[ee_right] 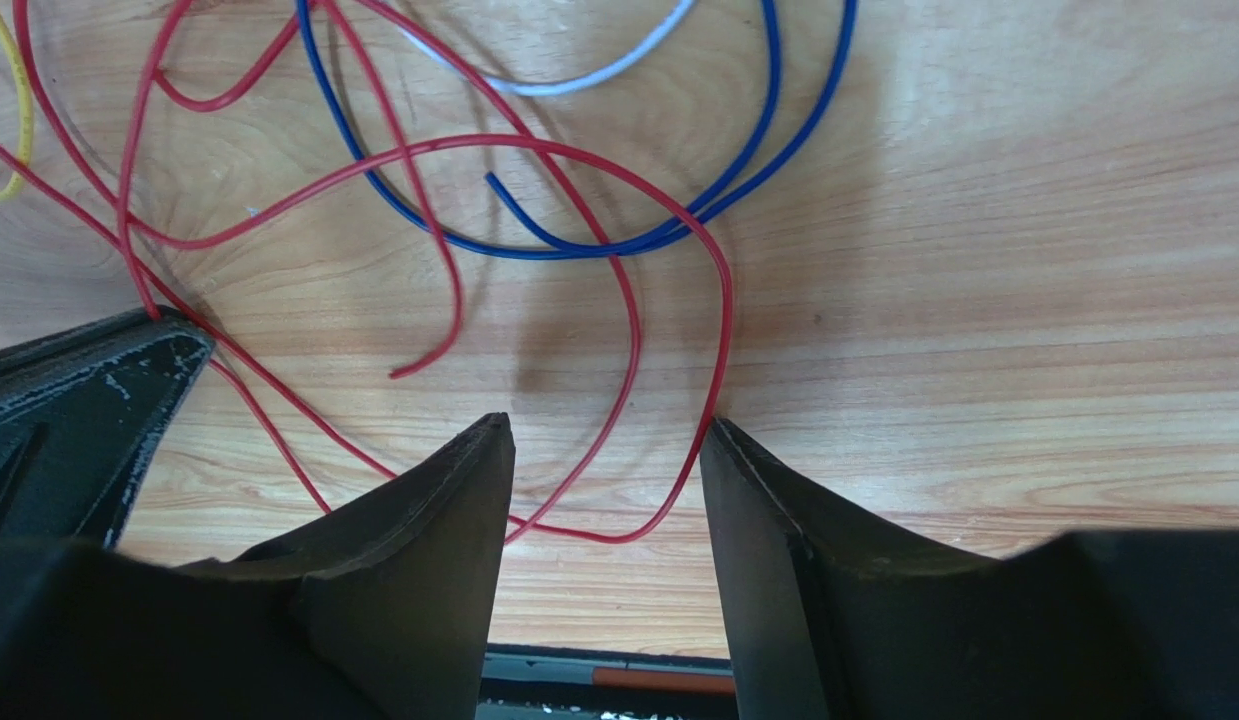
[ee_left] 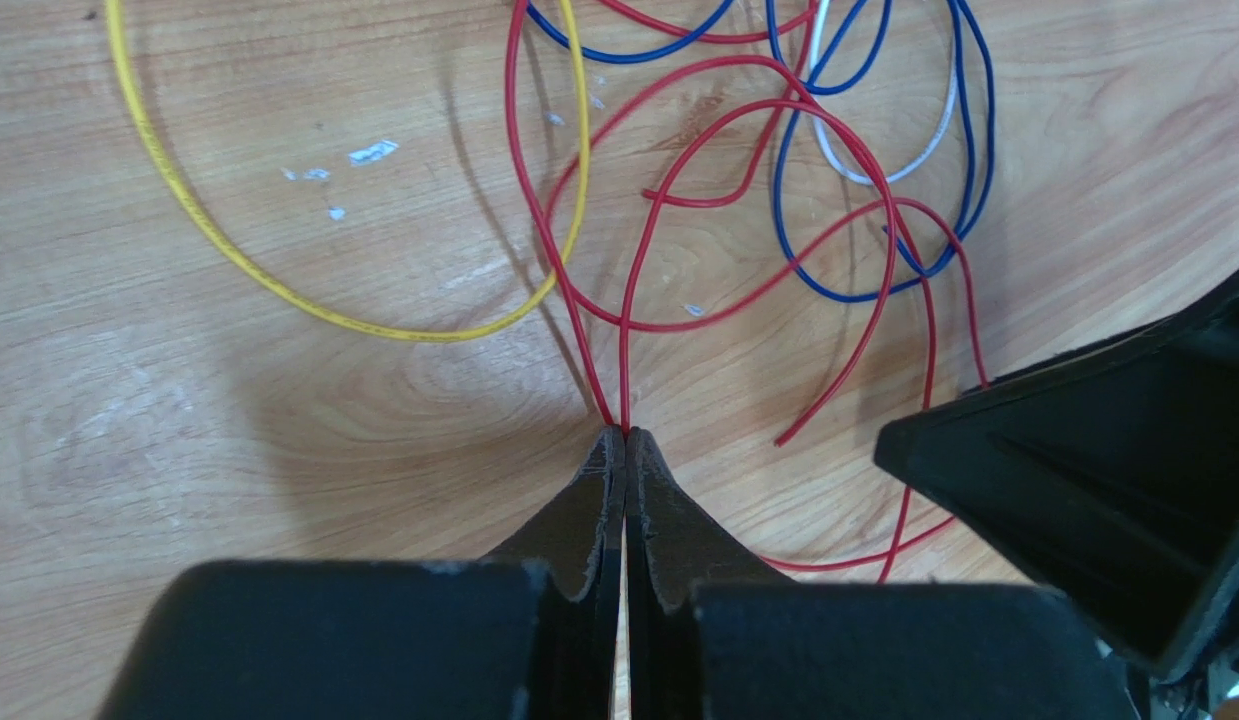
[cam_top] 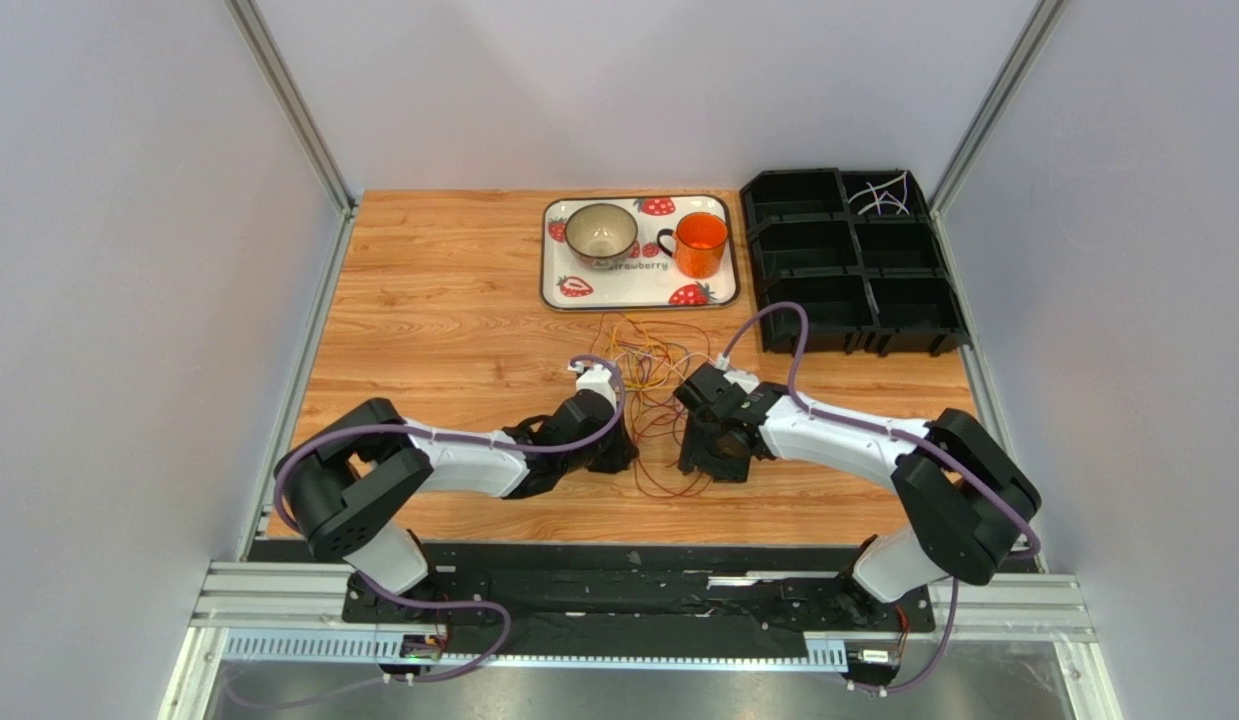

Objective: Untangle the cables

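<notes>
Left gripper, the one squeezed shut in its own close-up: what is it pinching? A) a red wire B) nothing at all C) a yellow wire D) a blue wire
A: the left gripper has its jaws pressed together on the red cable, whose strands run straight into the tips, while the yellow cable lies well clear.

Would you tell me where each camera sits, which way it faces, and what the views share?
Top external: fixed above and behind the bases, looking down on the table; left arm and right arm show whole.
Left wrist: on the left arm, facing down along the shut left pincer, which nips a red cable.
Right wrist: on the right arm, facing down past the open right pincer, which straddles a red loop.
Shared: both wrist views show the blue cable and the other pincer at an edge.
</notes>
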Tool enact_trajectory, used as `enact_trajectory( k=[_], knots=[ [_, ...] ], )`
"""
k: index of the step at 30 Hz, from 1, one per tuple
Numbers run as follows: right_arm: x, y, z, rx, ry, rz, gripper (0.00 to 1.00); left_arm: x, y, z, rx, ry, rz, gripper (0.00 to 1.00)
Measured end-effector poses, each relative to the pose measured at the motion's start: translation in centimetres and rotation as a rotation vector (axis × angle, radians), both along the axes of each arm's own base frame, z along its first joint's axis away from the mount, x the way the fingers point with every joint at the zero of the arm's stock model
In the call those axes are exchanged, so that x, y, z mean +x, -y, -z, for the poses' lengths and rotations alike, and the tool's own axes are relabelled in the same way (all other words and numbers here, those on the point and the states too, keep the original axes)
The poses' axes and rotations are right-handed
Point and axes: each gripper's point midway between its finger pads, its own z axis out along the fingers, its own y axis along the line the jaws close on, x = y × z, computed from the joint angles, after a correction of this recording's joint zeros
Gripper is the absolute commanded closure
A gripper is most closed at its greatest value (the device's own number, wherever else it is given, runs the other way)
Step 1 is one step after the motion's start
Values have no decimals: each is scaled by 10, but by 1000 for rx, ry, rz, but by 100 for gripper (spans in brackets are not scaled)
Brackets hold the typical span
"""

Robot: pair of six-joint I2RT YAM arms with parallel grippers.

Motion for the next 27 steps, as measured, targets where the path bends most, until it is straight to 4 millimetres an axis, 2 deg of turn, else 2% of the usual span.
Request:
enact_trajectory(
  k=[2, 7, 13, 16, 21, 25, 27],
  knots=[
    [1, -1, 1, -24, 6, -7, 55, -1, 2, 0, -10, -6, 3, 100],
    [1, 2, 3, -67, 3, -9, 76, -1, 4, 0, -20, -14, 1, 100],
    [3, 2, 5, -113, 3, -16, 89, -2, 5, 0, -25, -18, 5, 100],
    [4, 0, 5, -117, 3, -18, 100, -3, 6, 0, -28, -20, 10, 100],
    [4, -2, 5, -122, 4, -25, 100, -5, 10, 1, -43, -27, 29, 100],
    [4, -2, 4, -124, 8, -26, 100, -7, 14, 0, -55, -30, 52, 84],
    [4, -2, 3, -126, 13, -26, 100, -9, 16, -1, -66, -27, 67, 81]
  ],
)
